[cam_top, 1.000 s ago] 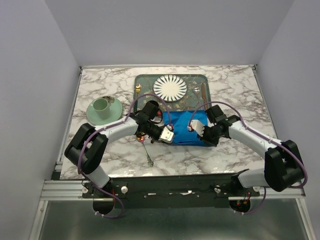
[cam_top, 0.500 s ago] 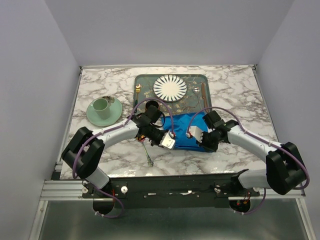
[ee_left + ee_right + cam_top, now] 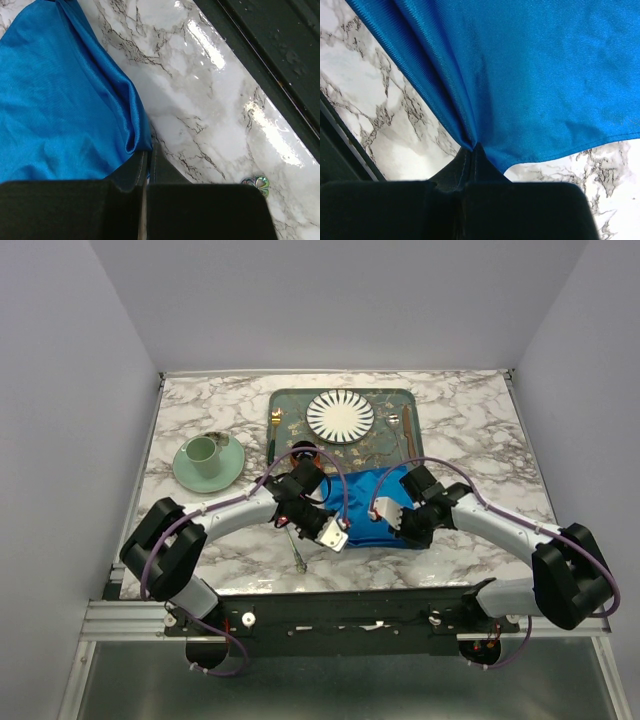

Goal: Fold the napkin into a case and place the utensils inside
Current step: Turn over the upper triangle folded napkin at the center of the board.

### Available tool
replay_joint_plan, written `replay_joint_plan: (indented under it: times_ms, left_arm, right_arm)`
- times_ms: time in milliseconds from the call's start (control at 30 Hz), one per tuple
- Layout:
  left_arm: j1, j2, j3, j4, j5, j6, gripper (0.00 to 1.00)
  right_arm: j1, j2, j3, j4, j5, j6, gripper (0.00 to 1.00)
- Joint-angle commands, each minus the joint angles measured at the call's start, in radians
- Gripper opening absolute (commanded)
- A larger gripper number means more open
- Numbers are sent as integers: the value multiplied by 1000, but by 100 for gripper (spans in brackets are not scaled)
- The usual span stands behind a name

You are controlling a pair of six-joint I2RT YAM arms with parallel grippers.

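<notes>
The bright blue napkin [image 3: 372, 502] lies rumpled on the marble table, just in front of the tray. My left gripper [image 3: 345, 534] is shut on the napkin's near left corner [image 3: 135, 135], low over the table. My right gripper [image 3: 402, 528] is shut on the napkin's near right edge [image 3: 485, 115], where the cloth bunches into folds at the fingertips. One of the utensils, a small spoon [image 3: 297, 552], lies on the table under the left arm. The iridescent end of its handle shows in the left wrist view.
A grey-green patterned tray [image 3: 290, 405] at the back holds a striped white plate [image 3: 340, 415], a gold fork with a green handle [image 3: 274, 426] and brown-handled cutlery [image 3: 408, 426]. A green cup on its saucer [image 3: 208, 460] stands at the left. The table's dark front edge [image 3: 280, 60] is close.
Both grippers have moved toward the near edge of the table, drawing the napkin's held edge with them. The blue cloth now shows as a larger patch.
</notes>
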Motion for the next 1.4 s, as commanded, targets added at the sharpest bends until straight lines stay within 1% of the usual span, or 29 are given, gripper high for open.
replay_joint_plan:
  times_ms: [0,33,67,100,133,167,233,267,300,333,467,533,567,600,633,667,733,800,900,1100,1200,1233,1267,1333,1367]
  left_arm:
    - [-2,-36,-30,-79,-56,27,9]
    - [-3,-45,-39,-76,-56,29,17]
    - [-3,-51,-44,-78,-56,42,35]
    - [-3,-57,-49,-85,-56,56,40]
    - [-3,-78,-56,-96,-55,73,43]
    - [-3,-92,-58,-131,-48,91,48]
    - [-3,-141,-63,-163,-39,130,51]
    - [-3,-157,-61,-194,-24,131,52]
    - [-2,-172,-58,-205,-19,128,52]
    - [0,-200,-55,-210,-16,87,52]
    - [17,-224,-44,-188,-16,-37,49]
    - [17,-221,-43,-159,-41,-100,47]
    - [17,-218,-43,-103,-51,-205,45]
    - [17,-212,-41,-69,-74,-261,44]
    - [17,-191,-27,-44,-84,-305,42]
    - [17,-180,-17,-17,-90,-383,40]
    - [17,-149,6,20,-108,-474,38]
    - [17,-129,20,82,-128,-601,38]
    - [17,-82,42,103,-157,-698,38]
    - [18,-5,80,102,-260,-818,38]
    - [46,18,94,117,-259,-928,38]
    - [75,26,98,126,-256,-962,38]
    - [93,27,100,151,-249,-1041,38]
    - [131,38,105,181,-243,-1118,38]
    - [162,42,109,198,-243,-1181,39]
  right_arm:
    - [17,6,-30,-69,97,17,1]
    - [18,8,-29,-74,93,20,6]
    - [20,13,-24,-92,86,20,11]
    - [25,20,-16,-107,68,22,15]
    - [25,19,3,-129,51,22,27]
    - [25,16,17,-176,37,22,36]
    - [25,-21,43,-227,-12,26,52]
    - [26,-41,80,-273,-30,30,53]
    - [25,-59,97,-290,-55,39,57]
    - [25,-85,117,-308,-64,65,58]
    - [-9,-83,183,-379,-113,92,56]
    - [-55,-55,200,-385,-135,97,52]
    - [-72,-15,205,-384,-136,99,50]
    - [-109,6,217,-381,-138,103,48]
    - [-126,29,230,-379,-136,114,45]
    - [-139,60,243,-376,-135,120,43]
    - [-173,132,276,-376,-121,149,37]
    - [-189,172,284,-373,-101,155,35]
    - [-187,189,258,-358,-72,148,34]
    - [-189,263,192,-344,-30,152,33]
    - [-187,292,185,-348,-39,154,32]
    - [-187,301,183,-351,-42,154,32]
    - [-187,307,183,-356,-47,151,32]
    - [-181,324,182,-373,-64,143,31]
    - [-176,326,180,-376,-67,142,31]
